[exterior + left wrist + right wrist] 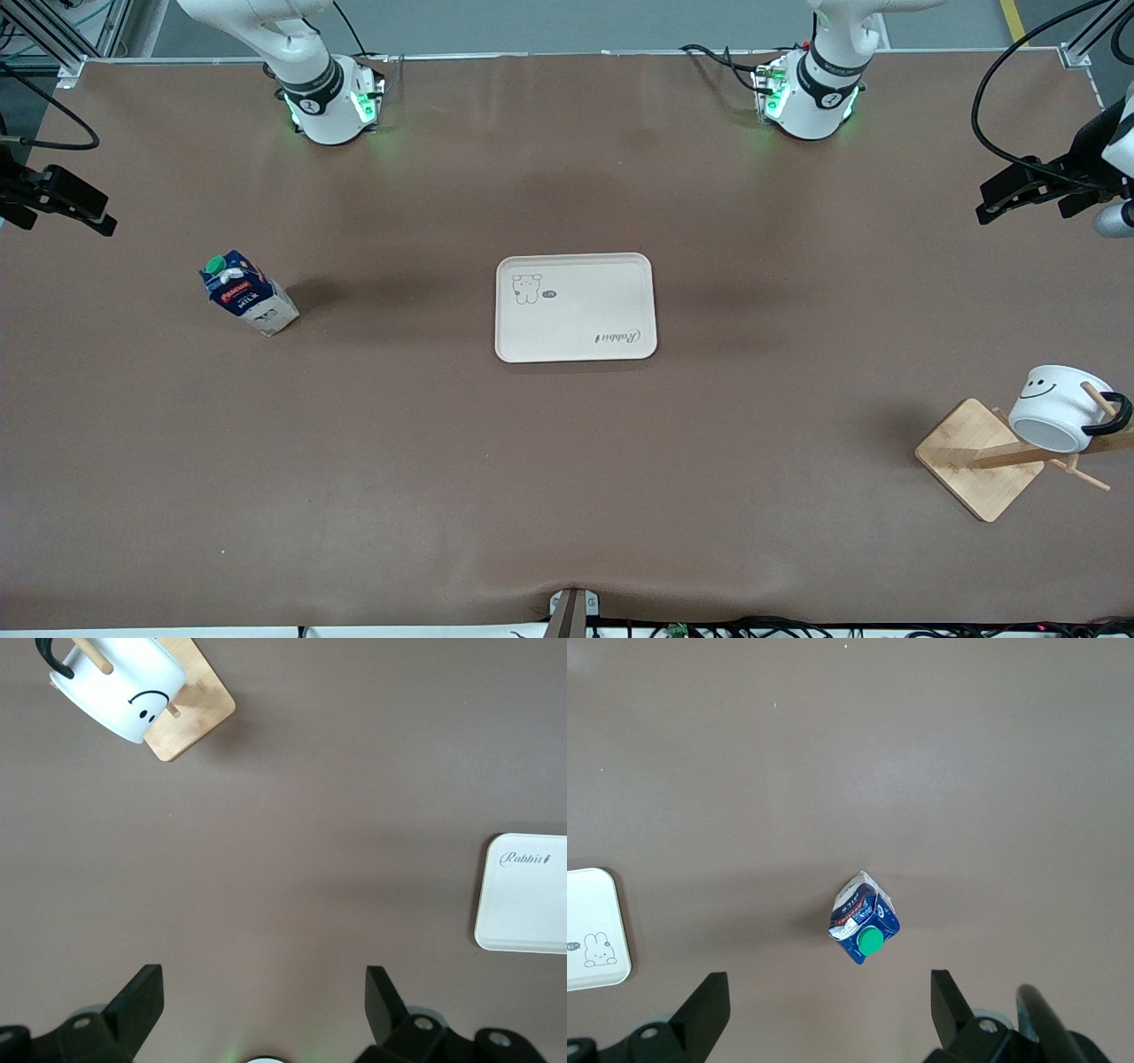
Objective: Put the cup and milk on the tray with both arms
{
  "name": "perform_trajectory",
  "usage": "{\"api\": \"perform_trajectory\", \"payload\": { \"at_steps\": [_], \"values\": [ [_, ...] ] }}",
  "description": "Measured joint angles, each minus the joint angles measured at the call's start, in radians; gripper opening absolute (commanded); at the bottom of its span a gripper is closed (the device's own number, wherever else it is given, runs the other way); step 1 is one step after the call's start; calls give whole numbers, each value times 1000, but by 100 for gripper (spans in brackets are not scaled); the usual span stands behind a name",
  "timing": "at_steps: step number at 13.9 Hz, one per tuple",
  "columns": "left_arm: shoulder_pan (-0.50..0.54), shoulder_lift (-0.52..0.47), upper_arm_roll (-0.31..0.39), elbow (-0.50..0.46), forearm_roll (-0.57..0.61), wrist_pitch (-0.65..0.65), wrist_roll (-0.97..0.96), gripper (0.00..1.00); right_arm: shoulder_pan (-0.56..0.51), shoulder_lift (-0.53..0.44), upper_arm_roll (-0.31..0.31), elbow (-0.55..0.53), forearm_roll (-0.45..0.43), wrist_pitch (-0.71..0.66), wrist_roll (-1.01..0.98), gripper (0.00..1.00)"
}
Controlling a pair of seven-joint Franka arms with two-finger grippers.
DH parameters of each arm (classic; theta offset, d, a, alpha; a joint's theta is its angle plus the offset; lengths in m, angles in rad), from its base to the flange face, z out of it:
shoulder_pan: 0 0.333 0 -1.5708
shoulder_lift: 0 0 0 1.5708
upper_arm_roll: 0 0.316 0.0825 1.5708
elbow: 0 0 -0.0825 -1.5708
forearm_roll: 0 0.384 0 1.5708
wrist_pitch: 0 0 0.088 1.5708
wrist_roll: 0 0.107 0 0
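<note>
The cream tray point(576, 307) lies flat in the middle of the table, and nothing is on it. The milk point(248, 292) stands upright toward the right arm's end, with its green cap on top. The white smiley cup point(1056, 406) hangs tipped on a wooden peg toward the left arm's end. My left gripper point(1010, 190) hovers open and holds nothing, over bare table at that end point(264, 997). The cup point(120, 687) and the tray's edge point(523, 895) show in its wrist view. My right gripper point(75, 208) hovers open over bare table near the milk point(865, 920); nothing is between its fingers point(829, 1001).
The cup's wooden rack has a square base point(970, 461) and slanted pegs, and it stands near the table edge at the left arm's end. Both arm bases point(328, 102) point(811, 97) stand along the edge farthest from the front camera. Brown cloth covers the table.
</note>
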Motion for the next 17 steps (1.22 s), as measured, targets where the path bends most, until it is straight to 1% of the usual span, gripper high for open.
{"api": "perform_trajectory", "payload": {
  "at_steps": [6, 8, 10, 13, 15, 17],
  "values": [
    [11, 1, 7, 0, 0, 0, 0, 100, -1, 0, 0, 0, 0, 0, 0, 100],
    [41, 6, 10, 0, 0, 1, 0, 100, -1, 0, 0, 0, 0, 0, 0, 100],
    [93, 15, 12, 0, 0, 13, 2, 100, -1, 0, 0, 0, 0, 0, 0, 100],
    [161, 37, 13, -20, -6, 91, 4, 100, -1, 0, 0, 0, 0, 0, 0, 100],
    [207, 46, 13, -66, -60, 174, 4, 100, -1, 0, 0, 0, 0, 0, 0, 100],
    [267, 52, 14, -136, -123, 280, 33, 100, -2, 0, -1, 0, 0, 0, 0, 100]
  ]
}}
